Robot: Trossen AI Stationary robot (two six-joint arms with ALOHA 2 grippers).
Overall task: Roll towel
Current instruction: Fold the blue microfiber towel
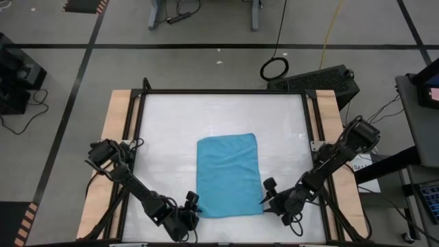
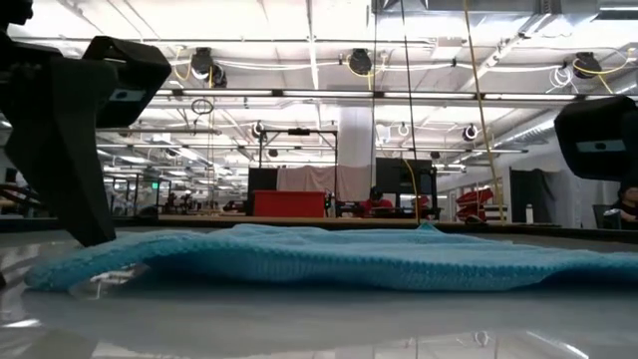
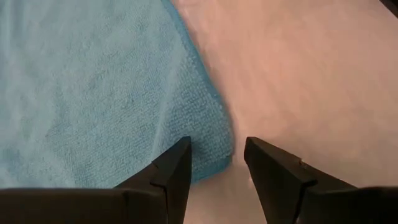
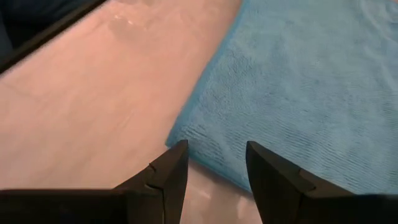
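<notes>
The turquoise towel lies spread flat on the white tabletop, its long sides running near to far. It also shows in the low view. My left gripper is open at the towel's near left corner, one finger over the cloth and one over the bare table. My right gripper is open just off the near right corner, above the table. In the low view it hangs clear of the cloth. My left gripper points down at the towel's near left corner. Its two fingers stand on either side of the towel's left edge. In the low view one finger reaches down to the cloth. I cannot tell whether it touches.
A black frame and wooden side rails bound the table. Bare white tabletop lies far of the towel and on both its sides. The table's near edge is close behind both grippers. People show far off in the room.
</notes>
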